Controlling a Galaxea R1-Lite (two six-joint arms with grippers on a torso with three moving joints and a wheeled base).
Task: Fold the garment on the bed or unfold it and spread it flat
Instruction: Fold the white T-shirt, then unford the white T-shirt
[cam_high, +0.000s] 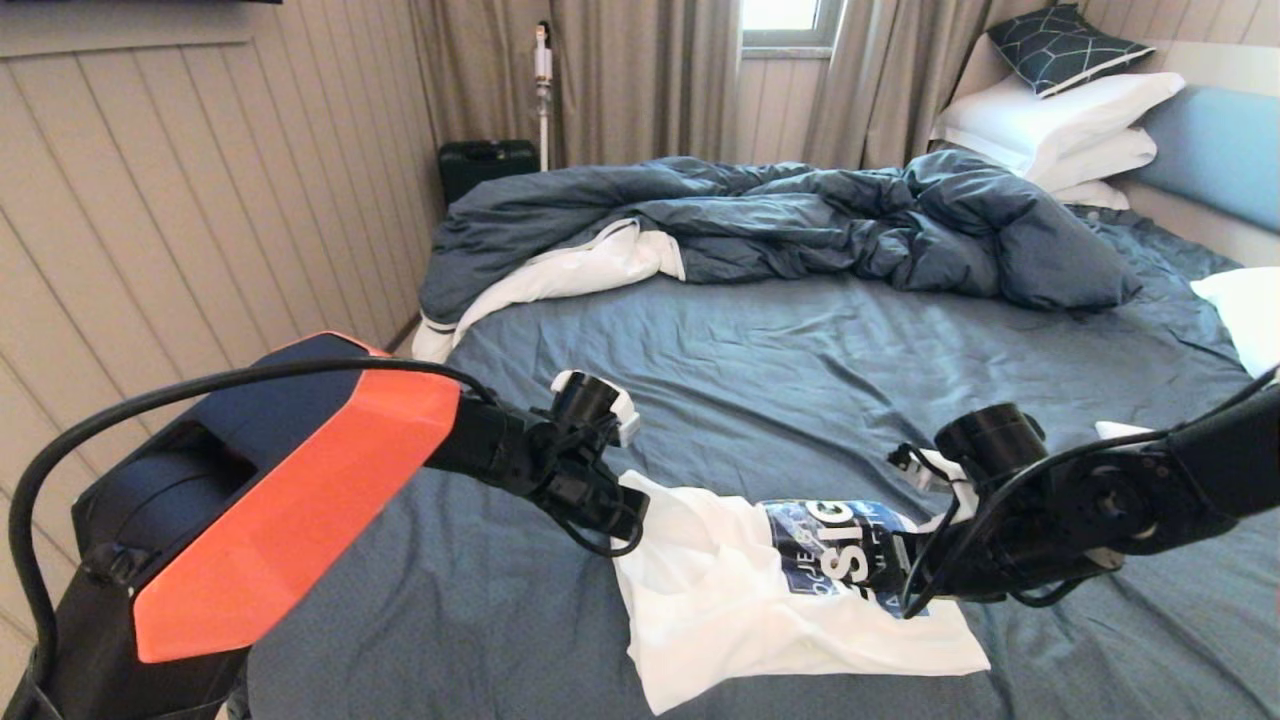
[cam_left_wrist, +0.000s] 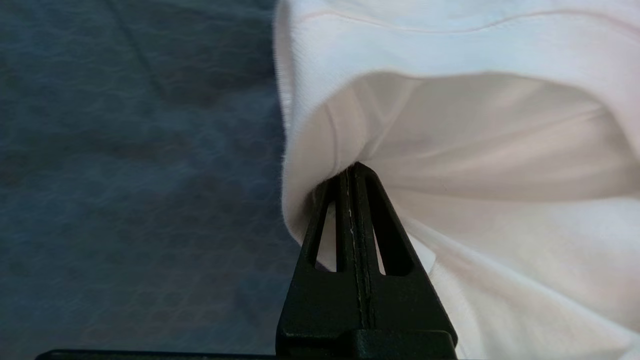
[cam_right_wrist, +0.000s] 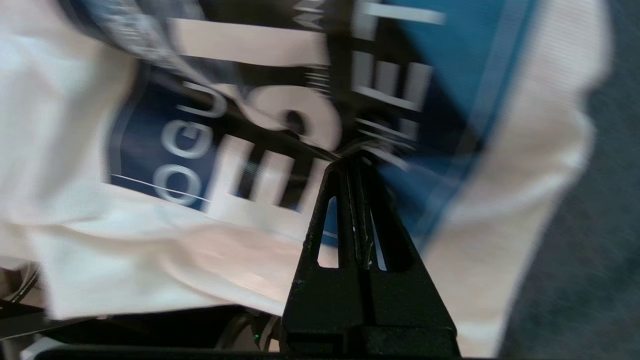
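Observation:
The garment (cam_high: 720, 600) is a white shirt with a dark blue printed panel, lying bunched near the front of the bed (cam_high: 800, 370). My left gripper (cam_high: 632, 515) is shut on the shirt's left edge; in the left wrist view the closed jaws (cam_left_wrist: 355, 172) pinch a fold of white cloth (cam_left_wrist: 475, 125). My right gripper (cam_high: 915, 580) is shut on the shirt at the printed panel; in the right wrist view the jaws (cam_right_wrist: 352, 165) bite into the blue lettering (cam_right_wrist: 260, 165). The cloth between the two grippers hangs raised off the slate-blue sheet, and its lower part rests on it.
A rumpled dark blue duvet (cam_high: 800, 220) with a white lining (cam_high: 580, 270) lies across the far half of the bed. White pillows (cam_high: 1060, 120) stack at the headboard, with another white pillow (cam_high: 1250, 310) at the right edge. A panelled wall (cam_high: 200, 200) runs along the left.

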